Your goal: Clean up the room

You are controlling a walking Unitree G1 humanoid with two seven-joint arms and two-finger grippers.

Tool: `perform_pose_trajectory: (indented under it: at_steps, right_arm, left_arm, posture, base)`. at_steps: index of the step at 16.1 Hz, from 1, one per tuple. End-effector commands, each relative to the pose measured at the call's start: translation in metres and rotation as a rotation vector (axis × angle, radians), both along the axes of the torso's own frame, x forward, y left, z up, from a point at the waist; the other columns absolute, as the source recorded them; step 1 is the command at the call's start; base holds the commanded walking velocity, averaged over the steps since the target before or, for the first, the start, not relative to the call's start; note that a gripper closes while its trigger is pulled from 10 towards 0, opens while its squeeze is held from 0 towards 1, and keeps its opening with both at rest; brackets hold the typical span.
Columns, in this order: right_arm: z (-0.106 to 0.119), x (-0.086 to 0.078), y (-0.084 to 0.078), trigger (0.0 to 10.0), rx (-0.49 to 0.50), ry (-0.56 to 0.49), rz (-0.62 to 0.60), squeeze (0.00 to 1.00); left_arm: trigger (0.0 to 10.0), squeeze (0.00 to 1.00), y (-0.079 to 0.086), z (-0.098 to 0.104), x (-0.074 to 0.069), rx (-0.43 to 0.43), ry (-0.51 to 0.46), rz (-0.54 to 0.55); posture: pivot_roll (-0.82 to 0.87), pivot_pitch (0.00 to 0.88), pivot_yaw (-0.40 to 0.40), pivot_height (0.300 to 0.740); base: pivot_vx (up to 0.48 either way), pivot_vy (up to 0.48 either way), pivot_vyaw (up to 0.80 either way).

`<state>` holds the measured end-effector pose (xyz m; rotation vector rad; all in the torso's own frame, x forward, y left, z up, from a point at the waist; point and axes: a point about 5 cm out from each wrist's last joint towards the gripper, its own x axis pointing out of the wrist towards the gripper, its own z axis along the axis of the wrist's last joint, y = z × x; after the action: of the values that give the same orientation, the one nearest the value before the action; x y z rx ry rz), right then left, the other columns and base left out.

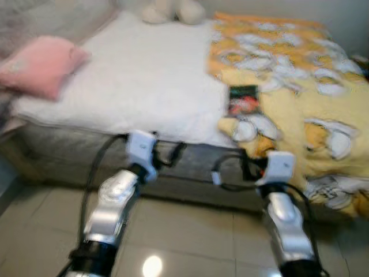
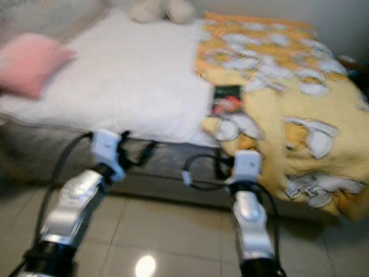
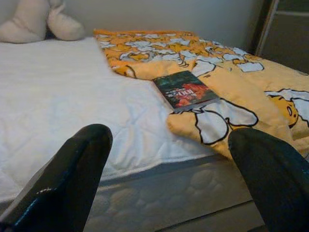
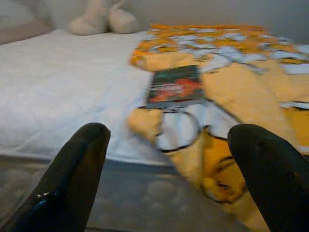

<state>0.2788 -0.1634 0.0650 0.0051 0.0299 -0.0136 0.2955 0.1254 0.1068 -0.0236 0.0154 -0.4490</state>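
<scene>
Left claw: fingers spread wide apart, gripping nothing, held low before the bed's edge.
Right claw: also spread wide and empty, aimed at the bed's near edge.
Book: dark cover with red print, lying flat on the yellow blanket beside the white mattress.
Pink pillow: far left on the bed.
Plush toy: at the bed's far end.
Floor: pale tiles.

Bed carries pink pillow, yellow blanket, plush toy.
</scene>
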Motion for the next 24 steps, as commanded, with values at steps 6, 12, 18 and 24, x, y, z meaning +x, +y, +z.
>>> perform_pose_trajectory:
  at_steps: [6,12,18,24]
  right_arm:
    - [0.002,0.000,-0.012,10.0,-0.001,-0.015,-0.050,0.00]
    - [-0.001,-0.002,-0.015,10.0,-0.022,0.003,-0.060,0.00]
    - [0.000,-0.001,-0.011,10.0,-0.021,-0.002,-0.034,0.00]
    - [-0.002,-0.001,-0.009,10.0,-0.044,0.016,-0.008,0.00]
  left_arm:
    - [10.0,0.00,-0.020,0.010,-0.002,0.029,-0.047,-0.115]
    - [10.0,0.00,-0.024,0.012,-0.001,0.040,-0.055,-0.117]
    - [10.0,0.00,-0.022,0.009,0.000,0.038,-0.027,-0.070]
    - [10.0,0.00,-0.017,0.010,0.004,0.004,0.001,0.002]
  posture:
    - [-0.04,0.000,0.018,0.740]
    - [-0.05,0.000,0.024,0.740]
    - [-0.04,0.000,0.023,0.740]
    - [-0.04,0.000,0.019,0.740]
  base:
    - [0.438,0.046,-0.72]
    - [0.464,0.000,-0.49]
    - [0.209,-0.240,0.00]
    - [0.434,-0.099,0.00]
